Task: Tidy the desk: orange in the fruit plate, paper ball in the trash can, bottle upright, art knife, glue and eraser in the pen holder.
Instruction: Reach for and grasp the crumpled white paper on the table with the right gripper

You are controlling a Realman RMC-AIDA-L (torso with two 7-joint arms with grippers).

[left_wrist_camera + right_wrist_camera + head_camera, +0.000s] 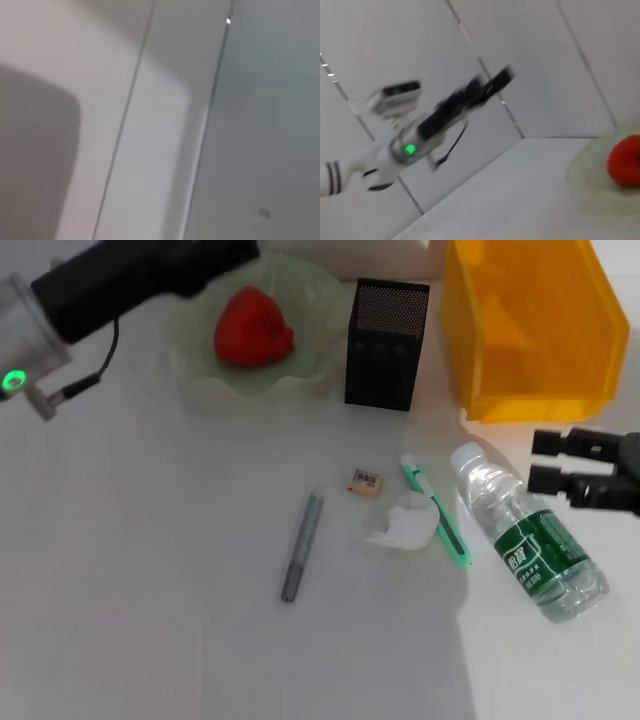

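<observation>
The orange (252, 328) lies in the pale green fruit plate (200, 380) at the back of the desk (130, 570); it also shows in the right wrist view (625, 161). My left gripper (228, 258) is raised above the plate's far edge and shows in the right wrist view (492, 85). My right gripper (540, 461) is open and empty, just beyond the bottle (530, 535), which lies on its side. The art knife (437, 512), paper ball (403, 524), eraser (366, 482) and glue (301, 546) lie mid-desk.
The black mesh pen holder (388, 345) stands right of the plate. The yellow trash can (530, 330) stands at the back right, close behind my right gripper. The left wrist view shows only blurred pale surfaces.
</observation>
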